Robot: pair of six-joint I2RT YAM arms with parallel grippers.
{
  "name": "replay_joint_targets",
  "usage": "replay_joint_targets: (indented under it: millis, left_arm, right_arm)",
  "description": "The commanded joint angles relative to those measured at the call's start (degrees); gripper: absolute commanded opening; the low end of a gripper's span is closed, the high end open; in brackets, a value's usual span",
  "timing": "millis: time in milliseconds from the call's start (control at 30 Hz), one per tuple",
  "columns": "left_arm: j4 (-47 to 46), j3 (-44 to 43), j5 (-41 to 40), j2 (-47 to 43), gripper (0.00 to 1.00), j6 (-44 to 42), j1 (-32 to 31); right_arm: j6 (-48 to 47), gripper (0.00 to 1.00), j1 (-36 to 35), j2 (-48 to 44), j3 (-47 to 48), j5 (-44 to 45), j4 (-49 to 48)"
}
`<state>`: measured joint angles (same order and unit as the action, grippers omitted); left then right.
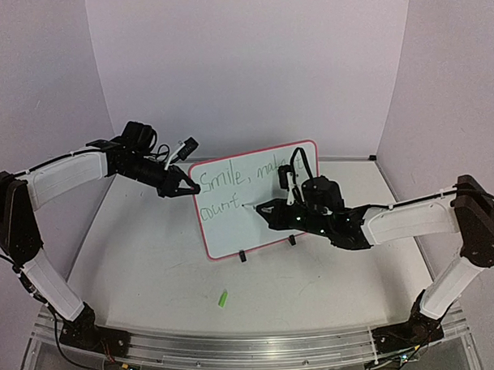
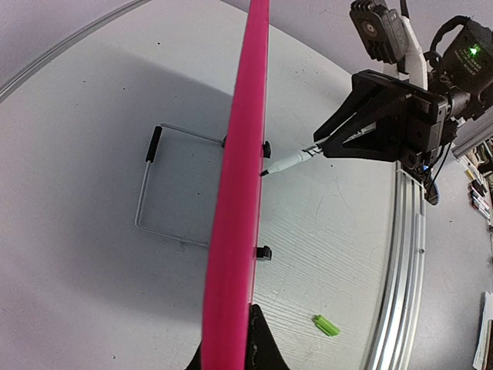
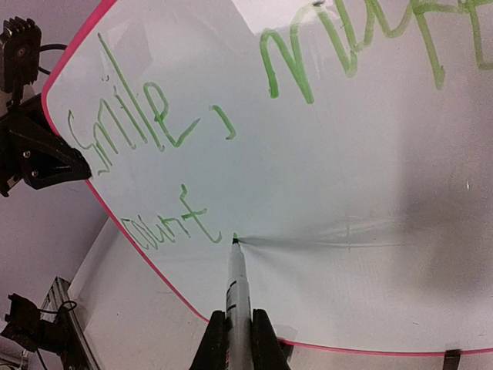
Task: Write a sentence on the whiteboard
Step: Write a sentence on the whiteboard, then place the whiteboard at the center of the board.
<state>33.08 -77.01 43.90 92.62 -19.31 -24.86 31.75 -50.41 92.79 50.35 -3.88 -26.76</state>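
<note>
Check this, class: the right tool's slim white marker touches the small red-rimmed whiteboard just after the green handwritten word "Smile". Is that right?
Not quite. The right tool holds the slim white marker with its tip on the small red-rimmed whiteboard just after the green handwritten word "count", not "Smile". The right wrist view shows it.

Upright red-rimmed whiteboard (image 1: 232, 230) blocks mid-table, with the left black gripper (image 1: 182, 190) clamped on its left edge and the right black gripper (image 1: 264, 207) pressing a white marker pen (image 3: 237, 285) to its face. Open white tabletop (image 1: 144, 262) in front carries one small green cap (image 1: 223, 298).
</note>
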Motion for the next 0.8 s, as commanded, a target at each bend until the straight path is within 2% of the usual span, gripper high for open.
replay_joint_targets:
  millis: [0,133,400,567,767]
  left_arm:
    - [-0.4,-0.6,-7.2,-0.6,0.00,-3.8,0.0]
    - [-0.4,-0.6,-7.4,-0.6,0.00,-3.8,0.0]
    - [-0.8,-0.5,-7.9,-0.5,0.00,-3.1,0.1]
    - [-1.5,-0.2,-9.0,-0.7,0.07,-2.4,0.1]
    - [-2.0,0.0,-9.9,-1.0,0.21,-2.0,0.1]
  right_arm:
    - [0.1,0.00,0.3,0.7,1.3,2.6,-0.8]
    - [-1.9,0.00,0.3,-1.4,0.7,0.0,-1.7]
    - [-6.8,0.00,0.3,-11.7,-4.4,-1.2,-3.4]
    - [-7.0,0.00,0.3,-14.5,-5.8,-0.2,-2.9]
    - [-7.0,0.00,0.3,-15.2,-6.3,0.5,-2.9]
